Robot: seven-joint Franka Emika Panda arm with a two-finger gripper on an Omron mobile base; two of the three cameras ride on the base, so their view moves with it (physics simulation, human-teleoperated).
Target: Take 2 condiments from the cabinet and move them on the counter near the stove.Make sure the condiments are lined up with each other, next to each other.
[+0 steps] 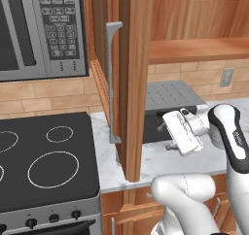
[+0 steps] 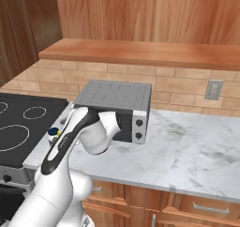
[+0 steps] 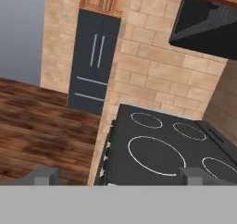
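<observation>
- Left base view: the cabinet [image 1: 130, 83] door stands swung out edge-on over the counter [image 1: 160, 163], with its grey bar handle [image 1: 112, 83] facing the stove [image 1: 46, 161].
- The cabinet's shelf board [image 1: 194, 49] shows bare wood where it can be seen.
- A microwave [image 1: 44, 30] hangs above the stove, at the upper left.
- The gripper [image 1: 165, 136] hovers low over the counter, just right of the open door and in front of the toaster oven [image 1: 170, 95]. It points toward the stove.
- Right base view: the arm [image 2: 79, 137] bends across the counter's left end, in front of the toaster oven.
- At the counter's left edge, right beside the stove, the dark blue lid of the white jar [image 2: 53, 132] peeks out from behind the arm.
- A patch of yellow touches it on the right, likely the squeeze bottle [image 2: 58, 134]. Most of both is hidden, so how they line up cannot be told.
- A wall outlet [image 2: 214, 89] sits on the brick above the counter's back edge.
- Hand view: the two fingertips [image 3: 44, 174] stand far apart at the bottom, with nothing between them.
- Beyond them lies the black cooktop with its white rings, and past its far edge a wooden floor [image 3: 41, 126] and a dark fridge [image 3: 95, 61] against the brick wall.
</observation>
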